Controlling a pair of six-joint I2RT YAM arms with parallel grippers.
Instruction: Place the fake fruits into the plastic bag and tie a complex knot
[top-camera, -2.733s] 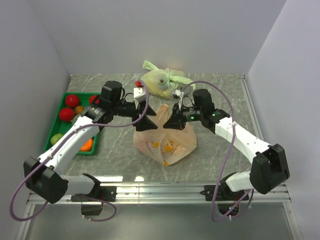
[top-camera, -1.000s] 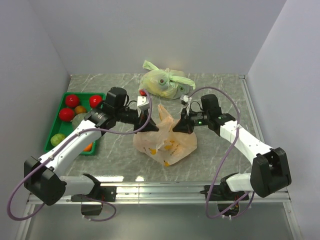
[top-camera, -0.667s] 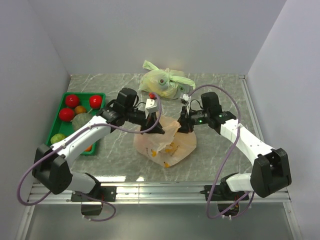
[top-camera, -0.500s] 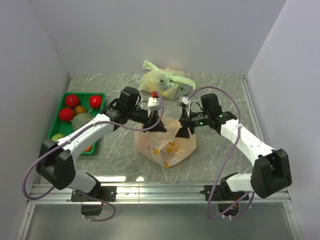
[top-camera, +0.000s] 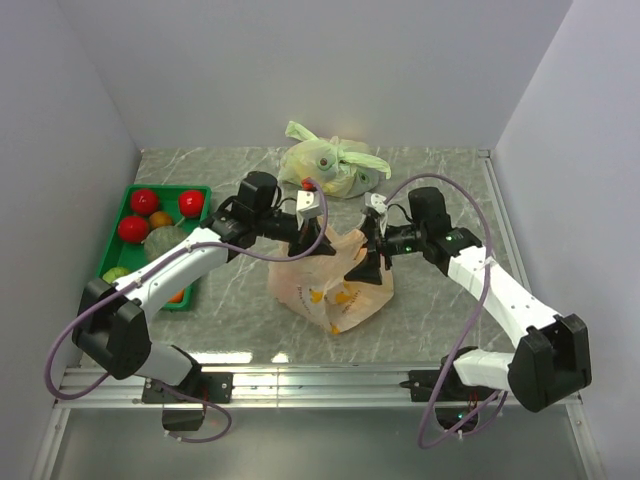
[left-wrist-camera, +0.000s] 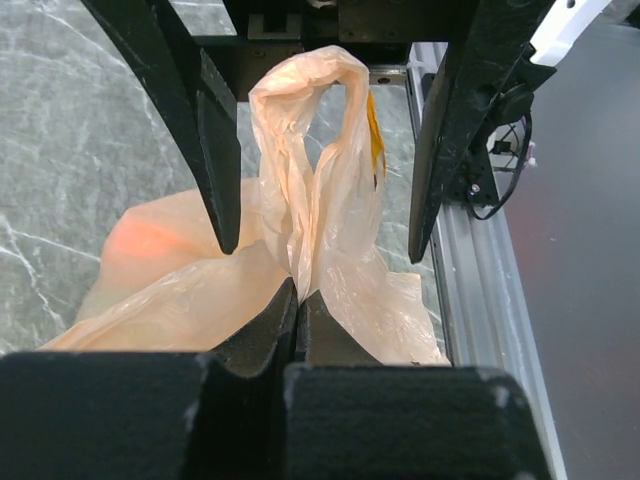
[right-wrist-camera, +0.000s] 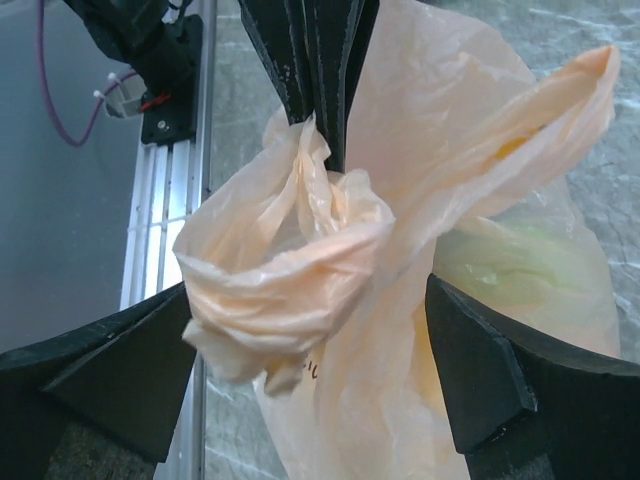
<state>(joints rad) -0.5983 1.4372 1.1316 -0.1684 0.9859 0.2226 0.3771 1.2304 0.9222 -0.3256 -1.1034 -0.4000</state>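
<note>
The peach-orange plastic bag sits mid-table, its handles pulled up. My left gripper is shut on a handle just below its loop. Facing it, my right gripper stands open, its fingers either side of a loosely twisted bunch of handle plastic without touching it. Whether that bunch is a tied knot I cannot tell. A greenish shape shows through the bag. More fake fruits, red, orange and green, lie in the tray at the left.
The green tray stands against the left wall. A knotted pale green bag lies at the back centre, just behind both grippers. The metal rail runs along the table's near edge.
My right gripper has opened and let go of the bag's handle. The left arm has moved slightly to the right, over the bag's middle, and its gripper has shut on a handle.
</note>
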